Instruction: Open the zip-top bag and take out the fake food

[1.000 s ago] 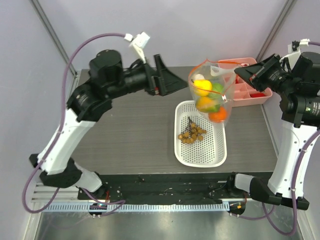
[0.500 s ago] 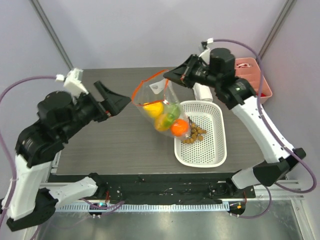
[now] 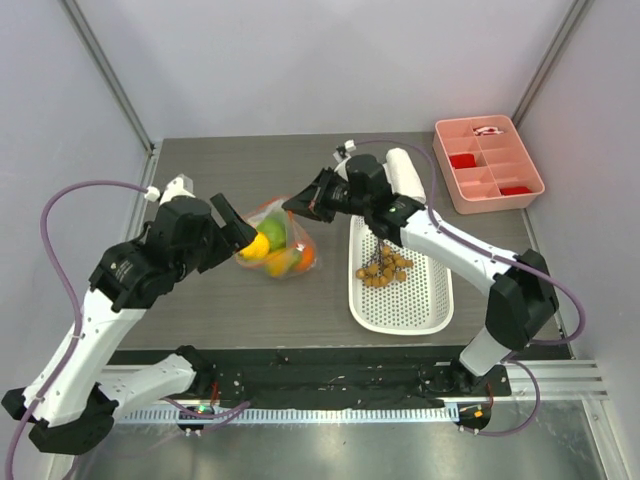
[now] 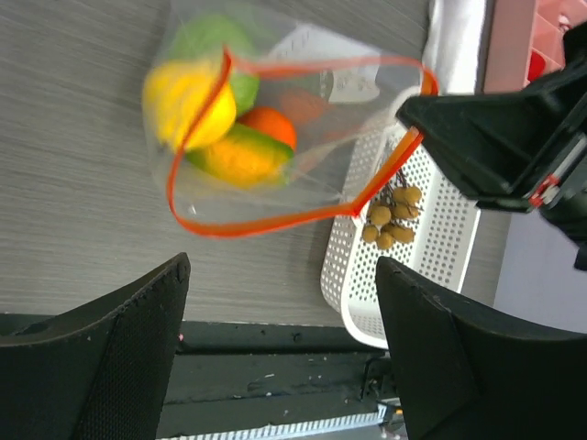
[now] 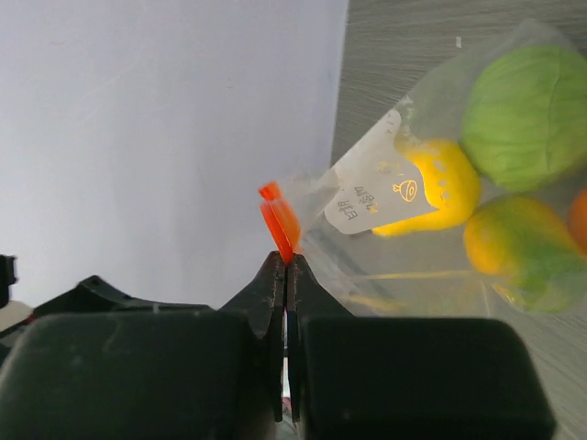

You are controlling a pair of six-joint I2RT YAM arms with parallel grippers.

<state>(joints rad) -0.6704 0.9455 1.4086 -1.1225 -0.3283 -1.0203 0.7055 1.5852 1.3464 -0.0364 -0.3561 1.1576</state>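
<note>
Zip-top bag (image 3: pixel 278 240) on table (image 3: pixel 200 180), just left of white perforated basket (image 3: pixel 400 310). Mouth gapes; red zip strip (image 4: pixel 275 220) forms open loop. Right gripper (image 5: pixel 284 266) pressed together, pinching strip corner. Left gripper (image 4: pixel 280 273) spread wide, facing mouth, empty. Grape bunch (image 3: pixel 383 268) in basket. Lemon (image 4: pixel 188 101), orange (image 4: pixel 271 126), mango (image 4: pixel 240 156), green fruit (image 4: pixel 213 41) inside bag. Judgement: opening done, most removal left.
</note>
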